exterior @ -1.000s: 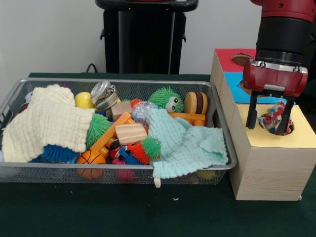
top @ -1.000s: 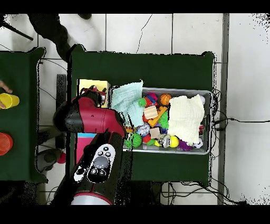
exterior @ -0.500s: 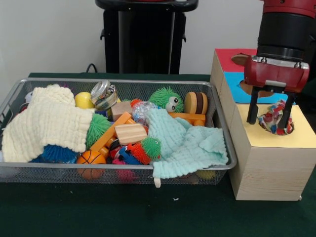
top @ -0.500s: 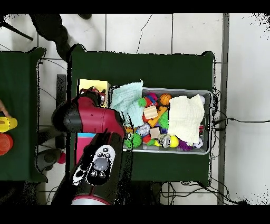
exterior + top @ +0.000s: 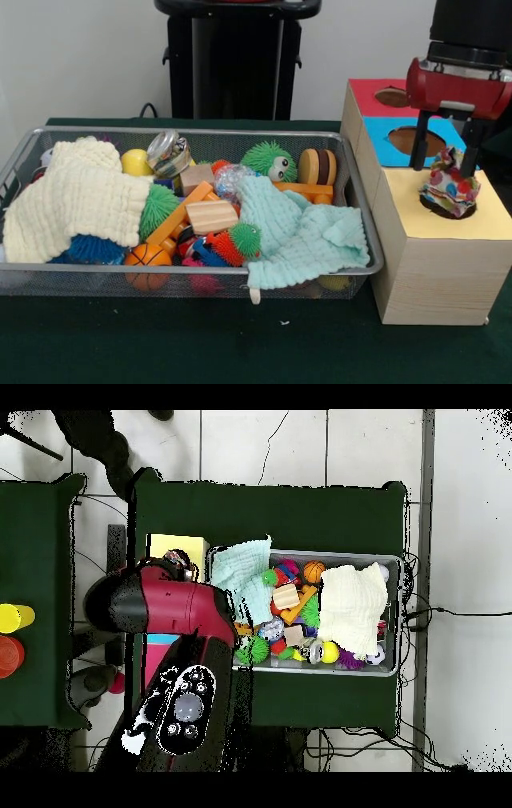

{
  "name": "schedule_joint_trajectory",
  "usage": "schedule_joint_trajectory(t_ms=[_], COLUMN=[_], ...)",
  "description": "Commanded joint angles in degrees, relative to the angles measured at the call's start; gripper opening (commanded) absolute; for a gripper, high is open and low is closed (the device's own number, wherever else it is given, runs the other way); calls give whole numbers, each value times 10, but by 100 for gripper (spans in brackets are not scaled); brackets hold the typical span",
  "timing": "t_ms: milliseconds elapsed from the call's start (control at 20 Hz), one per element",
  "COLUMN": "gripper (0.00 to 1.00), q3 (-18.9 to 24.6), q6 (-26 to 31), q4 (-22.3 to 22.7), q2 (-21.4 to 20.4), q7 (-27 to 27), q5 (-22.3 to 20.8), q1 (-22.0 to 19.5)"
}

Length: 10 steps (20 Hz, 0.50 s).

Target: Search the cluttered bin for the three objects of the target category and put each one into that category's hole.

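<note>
Patchwork fabric toy [image 5: 450, 190] sits in hole of yellow section [image 5: 488, 218] of wooden sorting box, partly sticking out, not dropped through. Gripper [image 5: 445, 150] around its top, fingers spread, holding nothing. Step judged: release of one target item. Next: back to wire bin [image 5: 352, 210], dig under mint cloth [image 5: 300, 234] and cream cloth [image 5: 76, 200] for further cloth-type item

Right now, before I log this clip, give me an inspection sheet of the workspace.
Surface: dark green table cloth.
Job's things: multicoloured patchwork fabric toy sitting partly in the yellow hole of the wooden sorting box; blue and red holes behind.
Clutter: wire mesh bin holding cream knitted cloth, mint cloth, spiky balls, wooden blocks.
Hand: hand open around the toy's top, one finger still touching it.
Cables: black cable behind the bin.
Surroundings: black stand, white wall.
</note>
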Motion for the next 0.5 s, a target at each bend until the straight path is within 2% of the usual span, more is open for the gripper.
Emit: schedule_joint_trajectory(t_ms=[50,500], gripper=[100,100], q3=[31,35], q6=[59,49], q4=[-20,-18], q2=[0,1], q7=[83,80], q5=[-1,-5], q1=[-10,-12])
